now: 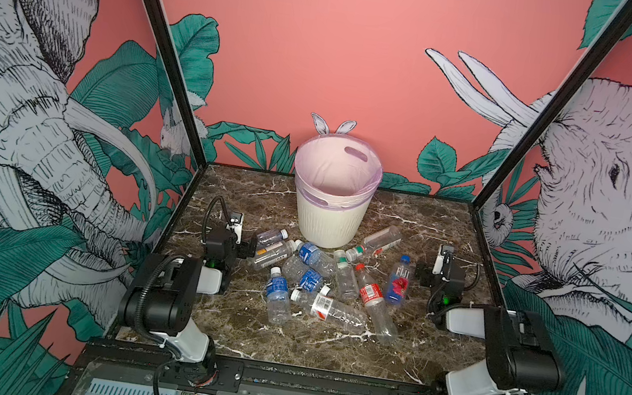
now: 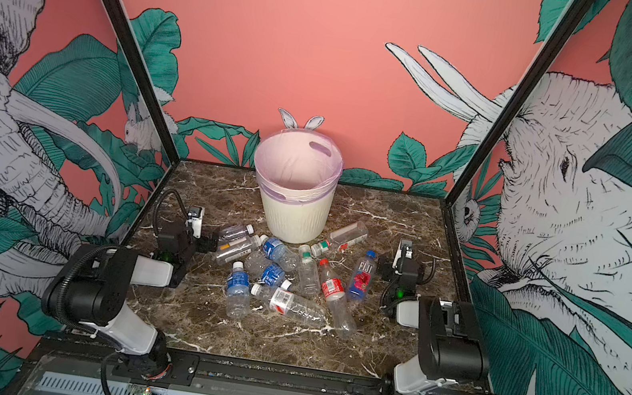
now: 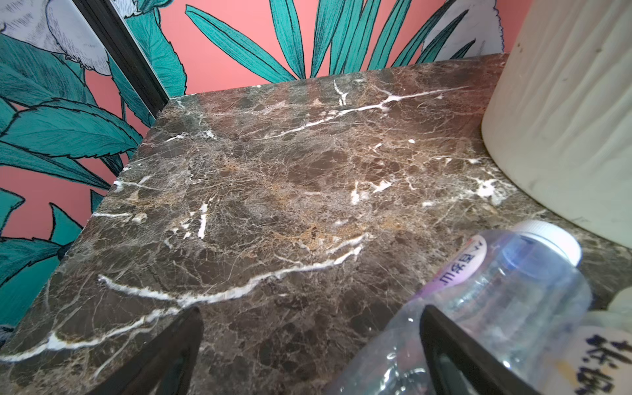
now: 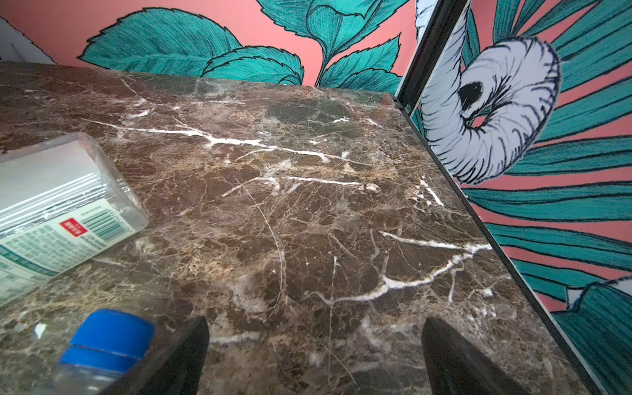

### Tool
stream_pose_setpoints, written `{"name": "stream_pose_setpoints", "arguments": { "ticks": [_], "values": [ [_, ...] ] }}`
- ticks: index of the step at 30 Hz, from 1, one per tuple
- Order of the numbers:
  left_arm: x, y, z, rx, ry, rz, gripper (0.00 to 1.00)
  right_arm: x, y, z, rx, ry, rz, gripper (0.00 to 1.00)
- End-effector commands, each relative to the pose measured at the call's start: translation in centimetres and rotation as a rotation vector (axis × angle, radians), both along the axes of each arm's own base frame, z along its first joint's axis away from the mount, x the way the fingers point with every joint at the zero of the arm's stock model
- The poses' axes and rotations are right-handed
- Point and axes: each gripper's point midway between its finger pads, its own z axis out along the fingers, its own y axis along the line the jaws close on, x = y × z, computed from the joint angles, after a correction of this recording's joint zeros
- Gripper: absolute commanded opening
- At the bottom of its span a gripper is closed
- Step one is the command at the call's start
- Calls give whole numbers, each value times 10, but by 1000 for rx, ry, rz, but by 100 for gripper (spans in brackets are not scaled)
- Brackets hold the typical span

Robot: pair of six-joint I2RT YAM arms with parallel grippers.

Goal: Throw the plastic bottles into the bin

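Observation:
Several clear plastic bottles (image 1: 315,278) (image 2: 282,273) lie in a heap on the marble table, just in front of the bin (image 1: 330,217) (image 2: 295,216). The bin is cream and ribbed, with a pale lilac liner. My left gripper (image 1: 231,237) (image 3: 311,318) hangs open at the heap's left edge. One of its fingers (image 3: 455,349) overlaps a white-capped bottle (image 3: 506,284), and nothing is held. My right gripper (image 1: 441,266) (image 4: 314,321) is open over bare marble, right of the blue-capped Fiji bottle (image 1: 399,281) (image 4: 109,338).
The marble table (image 1: 285,341) is walled by printed panels at the back and on both sides, with black frame posts at the back corners. A square bottle with a green-and-white label (image 4: 51,205) lies right of the bin. Both arm bases sit at the front edge.

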Motion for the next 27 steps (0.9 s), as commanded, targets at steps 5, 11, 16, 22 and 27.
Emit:
{"name": "stream_pose_setpoints", "arguments": {
  "ticks": [5, 11, 16, 22, 27],
  "values": [
    [3, 0, 10, 14, -25, -3, 100, 6, 0, 12, 0, -50, -6, 99],
    [3, 0, 10, 12, -22, -1, 100, 6, 1, 12, 1, -50, -5, 99],
    [3, 0, 10, 13, -22, -1, 100, 6, 1, 11, 3, -50, -3, 99],
    [3, 0, 10, 13, -21, -2, 100, 6, 1, 12, 5, -50, -2, 99],
    [3, 0, 10, 13, -20, -1, 100, 6, 1, 11, 5, -48, -2, 99]
  ]
}}
